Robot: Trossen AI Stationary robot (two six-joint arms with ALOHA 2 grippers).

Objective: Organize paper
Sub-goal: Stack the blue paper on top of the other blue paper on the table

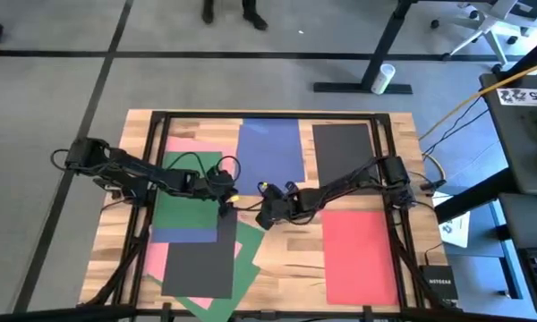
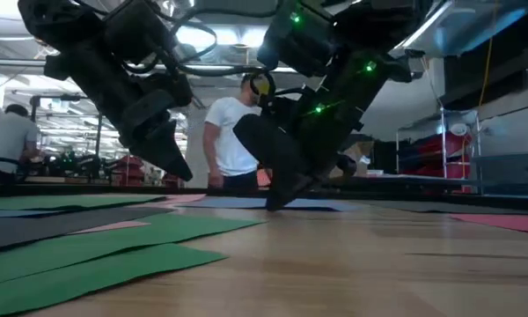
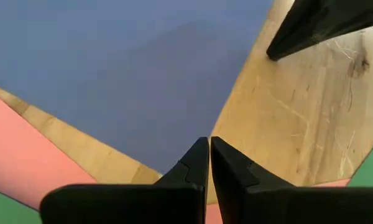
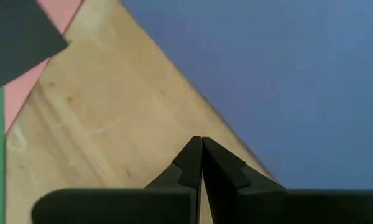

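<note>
Both grippers meet mid-bench by the blue sheet [image 1: 270, 150]. The left gripper [image 1: 224, 199] and right gripper [image 1: 265, 217] have jaws pressed together, empty.

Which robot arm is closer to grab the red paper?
Probably the right. The right gripper hangs mid-table, just beside the red paper on its own side. The left gripper sits over the mixed pile, farther away. Both are shut.
</note>
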